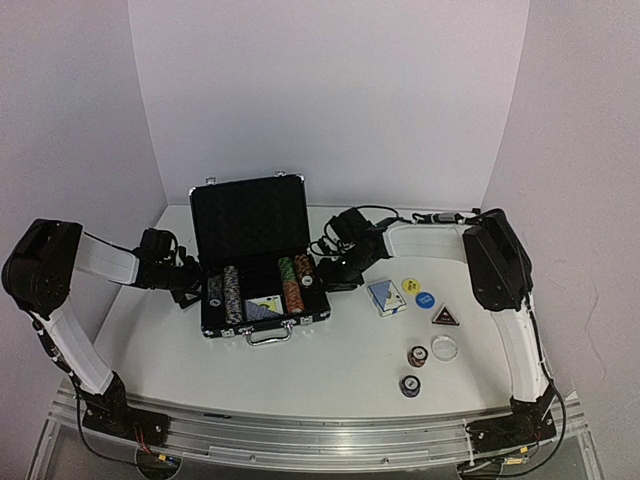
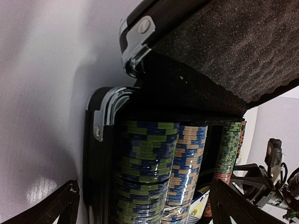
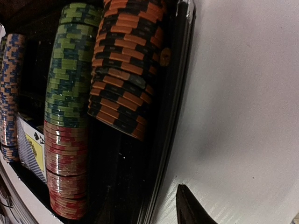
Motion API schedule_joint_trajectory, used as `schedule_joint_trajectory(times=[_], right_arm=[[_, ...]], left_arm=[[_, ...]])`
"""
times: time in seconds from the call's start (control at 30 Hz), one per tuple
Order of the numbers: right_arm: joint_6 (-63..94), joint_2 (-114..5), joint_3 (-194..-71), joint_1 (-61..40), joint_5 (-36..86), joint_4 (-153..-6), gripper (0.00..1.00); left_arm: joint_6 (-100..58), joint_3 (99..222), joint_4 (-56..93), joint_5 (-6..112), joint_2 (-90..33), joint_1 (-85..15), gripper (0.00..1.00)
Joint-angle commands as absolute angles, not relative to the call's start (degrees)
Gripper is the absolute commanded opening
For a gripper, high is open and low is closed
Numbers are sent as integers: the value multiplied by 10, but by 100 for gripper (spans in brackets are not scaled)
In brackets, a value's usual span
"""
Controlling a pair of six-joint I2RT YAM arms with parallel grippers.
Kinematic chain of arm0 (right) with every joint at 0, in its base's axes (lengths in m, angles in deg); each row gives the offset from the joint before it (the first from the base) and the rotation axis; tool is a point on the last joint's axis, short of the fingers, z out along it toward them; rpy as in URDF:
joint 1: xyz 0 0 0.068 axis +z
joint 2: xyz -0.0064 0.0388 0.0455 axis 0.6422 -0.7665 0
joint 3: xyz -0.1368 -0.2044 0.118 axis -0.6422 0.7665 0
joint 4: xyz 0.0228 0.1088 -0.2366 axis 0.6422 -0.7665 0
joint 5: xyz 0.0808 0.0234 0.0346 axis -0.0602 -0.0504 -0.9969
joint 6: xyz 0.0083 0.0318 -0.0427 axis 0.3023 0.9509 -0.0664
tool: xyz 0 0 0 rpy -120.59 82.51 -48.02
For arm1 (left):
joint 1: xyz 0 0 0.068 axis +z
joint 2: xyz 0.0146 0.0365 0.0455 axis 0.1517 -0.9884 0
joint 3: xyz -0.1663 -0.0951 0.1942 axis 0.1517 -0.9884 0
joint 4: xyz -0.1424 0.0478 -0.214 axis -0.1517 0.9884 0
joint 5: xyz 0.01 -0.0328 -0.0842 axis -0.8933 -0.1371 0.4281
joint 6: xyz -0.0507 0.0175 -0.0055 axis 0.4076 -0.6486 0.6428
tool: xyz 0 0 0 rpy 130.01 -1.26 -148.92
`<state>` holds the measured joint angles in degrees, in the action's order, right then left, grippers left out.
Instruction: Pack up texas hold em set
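Observation:
The black briefcase [image 1: 222, 328] with silver edges stands open at the table's middle, lid [image 1: 250, 215] upright. Striped poker chips [image 1: 232, 292] lie in rows in its tray, with a blue-backed card deck [image 1: 264, 309] at the front. My left gripper [image 1: 190, 285] is open at the case's left end, its fingers [image 2: 60, 205] spread either side of the green-blue chip row [image 2: 145, 172]. My right gripper [image 1: 335, 275] is at the case's right edge beside the orange-black chips [image 3: 126, 70]. Both of its fingers [image 3: 191, 207] show, either side of the case's right wall, holding nothing.
Right of the case lie a second blue-backed deck [image 1: 386, 296], a yellow disc [image 1: 410, 284], a blue disc [image 1: 424, 299], the dark triangular button [image 1: 445, 317], a clear disc [image 1: 444, 347] and two short chip stacks [image 1: 417, 356] [image 1: 410, 385]. White walls enclose the table.

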<state>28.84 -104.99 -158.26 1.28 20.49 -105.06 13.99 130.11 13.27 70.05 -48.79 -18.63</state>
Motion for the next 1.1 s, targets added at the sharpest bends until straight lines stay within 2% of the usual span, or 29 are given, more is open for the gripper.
schedule_joint_trajectory(times=[0.0, 0.13, 0.17, 0.63, 1.07], right_arm=[[293, -1074, -1608, 23, 203, -1052, 30], [308, -1062, -1589, 28, 217, -1051, 3], [310, -1054, -1580, 29, 224, -1051, 0], [348, -901, -1384, 31, 341, -1048, 0], [364, -816, -1269, 31, 357, -1047, 0]], left_arm=[[129, 1329, 111, 708, -497, -198, 96], [134, 1329, 98, 712, -505, -215, 96], [136, 1329, 92, 716, -508, -220, 96], [201, 1325, -7, 741, -561, -331, 96], [220, 1354, 1, 696, -575, -403, 97]])
